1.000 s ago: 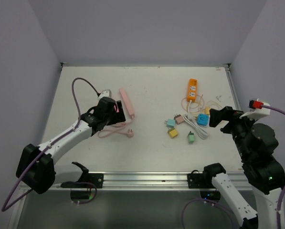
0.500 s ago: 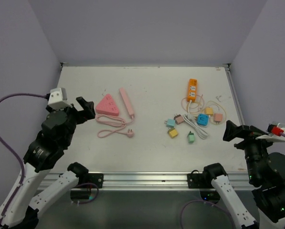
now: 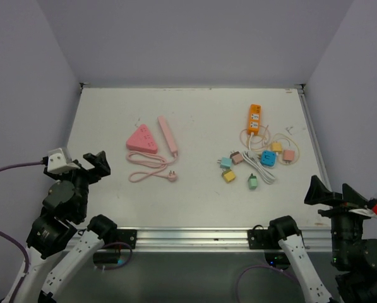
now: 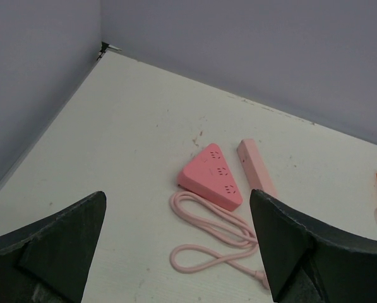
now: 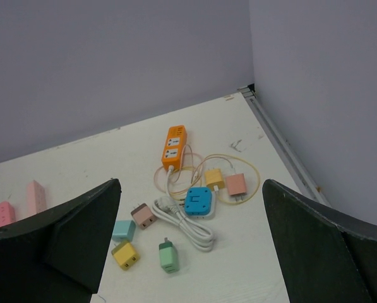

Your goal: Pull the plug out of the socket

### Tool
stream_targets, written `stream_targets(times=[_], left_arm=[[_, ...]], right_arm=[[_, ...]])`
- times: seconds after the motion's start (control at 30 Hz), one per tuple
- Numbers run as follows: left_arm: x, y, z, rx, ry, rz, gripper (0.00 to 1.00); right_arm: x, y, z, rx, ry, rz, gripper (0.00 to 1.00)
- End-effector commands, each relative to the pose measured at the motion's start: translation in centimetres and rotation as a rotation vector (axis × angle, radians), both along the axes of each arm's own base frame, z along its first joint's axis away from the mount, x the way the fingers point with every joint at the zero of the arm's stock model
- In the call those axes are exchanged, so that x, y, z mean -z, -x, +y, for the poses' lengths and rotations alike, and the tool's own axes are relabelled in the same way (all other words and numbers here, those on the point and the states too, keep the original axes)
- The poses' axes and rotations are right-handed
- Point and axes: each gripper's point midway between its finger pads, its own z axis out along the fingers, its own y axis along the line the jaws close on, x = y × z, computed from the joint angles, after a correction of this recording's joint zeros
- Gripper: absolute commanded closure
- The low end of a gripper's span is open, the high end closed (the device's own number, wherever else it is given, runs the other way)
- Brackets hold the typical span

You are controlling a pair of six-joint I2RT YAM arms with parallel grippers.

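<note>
A pink triangular socket strip (image 3: 142,139) (image 4: 212,177) lies left of centre, its visible outlets bare. Its pink cord (image 4: 218,237) loops toward me and ends in a plug (image 3: 173,177) lying loose on the table. Beside the strip, apart from it, lies a pink bar (image 3: 168,135) (image 4: 256,167). My left gripper (image 3: 90,167) (image 4: 179,252) hangs open at the near left edge, well short of the strip, holding nothing. My right gripper (image 3: 333,192) (image 5: 191,246) is open at the near right corner, with nothing between its fingers.
On the right sit an orange power strip (image 3: 254,118) (image 5: 173,146) with a coiled white cord (image 5: 188,224), a blue cube socket, and several small coloured adapters, such as a green one (image 5: 168,257). Walls close the table at the back and both sides.
The left gripper has left the pink triangular strip and drawn back to the near left edge. The right arm has also pulled back toward the near right corner.
</note>
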Motion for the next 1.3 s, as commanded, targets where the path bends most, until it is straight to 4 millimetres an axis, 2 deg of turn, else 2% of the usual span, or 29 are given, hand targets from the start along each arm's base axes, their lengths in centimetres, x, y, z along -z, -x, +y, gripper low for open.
stream_targets(times=[0.0,0.23,0.4,0.77,1.27], left_arm=[[0.1,0.0,1.2,-0.064,0.005,-0.046,0.01],[2.6,0.3,1.7,-0.102,0.048,-0.056,0.0],[2.1,0.7,2.2,-0.119,0.081,-0.102,0.01],[2.4,0.6,2.0,-0.107,0.078,-0.098,0.0],[2.4,0.5,1.9,-0.105,0.075,-0.098,0.01]], right_arm=[[0.0,-0.1,-0.4,0.02,0.025,-0.015,0.01],[0.6,-0.8,0.1,0.001,0.018,-0.008,0.01],[0.5,-1.2,0.3,-0.005,0.021,-0.009,0.01],[1.3,-2.4,1.1,-0.027,-0.007,-0.002,0.01],[-0.1,-1.7,1.0,-0.031,-0.021,-0.034,0.01]])
